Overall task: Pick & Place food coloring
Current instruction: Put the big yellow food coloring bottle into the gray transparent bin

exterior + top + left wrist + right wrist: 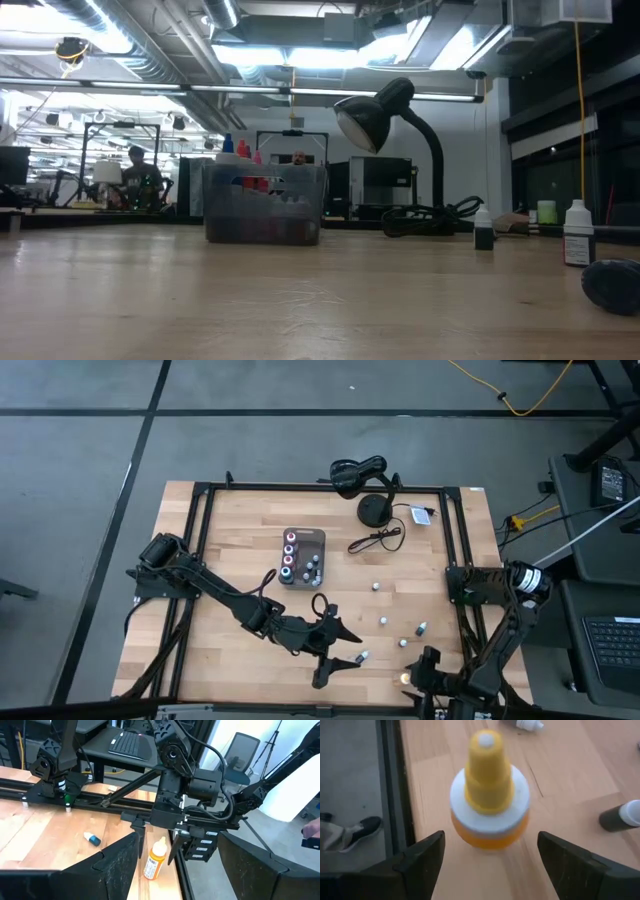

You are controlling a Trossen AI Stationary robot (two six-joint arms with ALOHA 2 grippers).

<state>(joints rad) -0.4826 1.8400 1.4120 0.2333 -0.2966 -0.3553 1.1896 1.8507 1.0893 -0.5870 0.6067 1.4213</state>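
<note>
Left tool (340,648) part open, high over the table, right tool (413,678) spread wide, pointing down

No text, brand, number or sign can be read anywhere. The orange bottle (155,860) carries a printed label and the white-capped bottle (577,233) a dark one, but both are too small to make out.

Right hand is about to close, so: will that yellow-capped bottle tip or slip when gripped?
The yellow-capped bottle stands upright between the right hand's open fingers; it looks small and light, so an off-centre touch may tip it. Its rounded body could slip. Once down, it would probably roll.
</note>
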